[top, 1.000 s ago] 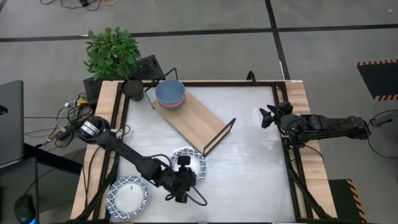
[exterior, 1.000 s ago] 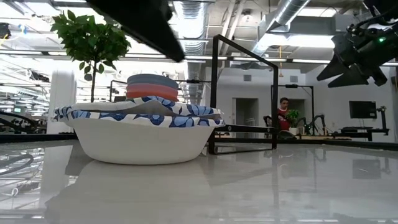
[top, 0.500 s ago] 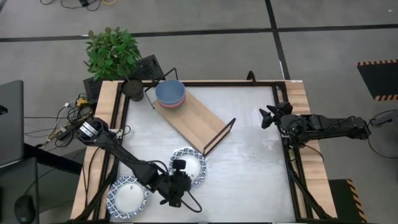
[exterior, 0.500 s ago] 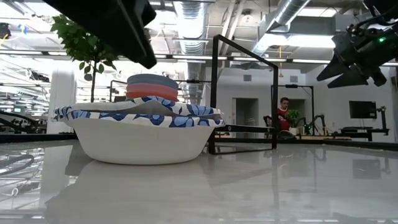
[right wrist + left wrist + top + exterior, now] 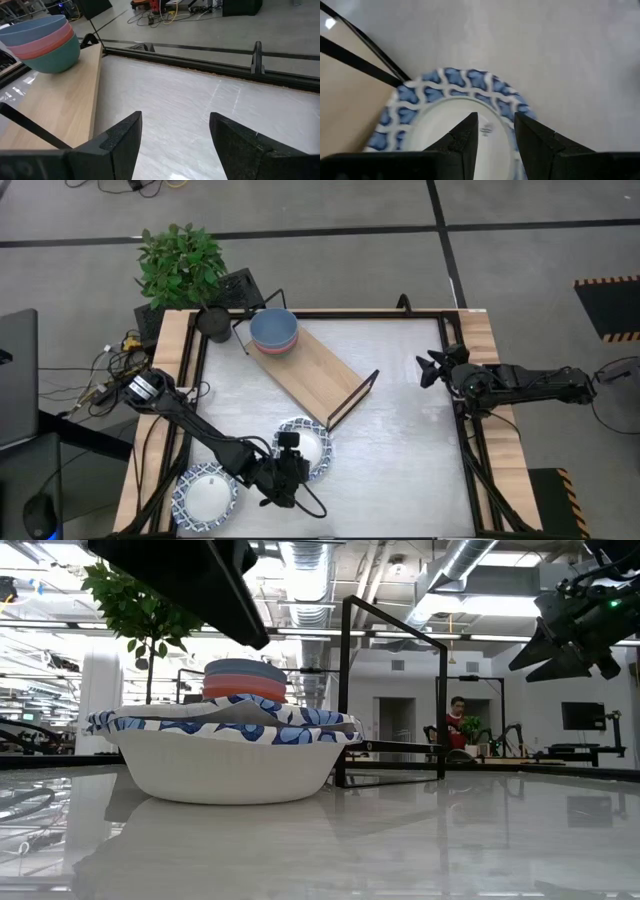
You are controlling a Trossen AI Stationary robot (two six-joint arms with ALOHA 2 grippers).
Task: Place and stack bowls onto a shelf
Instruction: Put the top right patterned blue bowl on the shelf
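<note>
Two patterned bowls (image 5: 303,445) (image 5: 205,494), one half hidden under the left gripper (image 5: 290,463), jaws parted; right gripper (image 5: 428,368) open.

bright overhead light, glossy tabletop (image 5: 420,840) glare

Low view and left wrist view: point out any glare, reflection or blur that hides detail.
Low view: the glossy table mirrors the patterned bowl and the ceiling lights; the left arm is a dark, unfocused shape at the top. Left wrist view: the left gripper is soft-edged over the bowl's white centre; the shelf board looks washed out.
</note>
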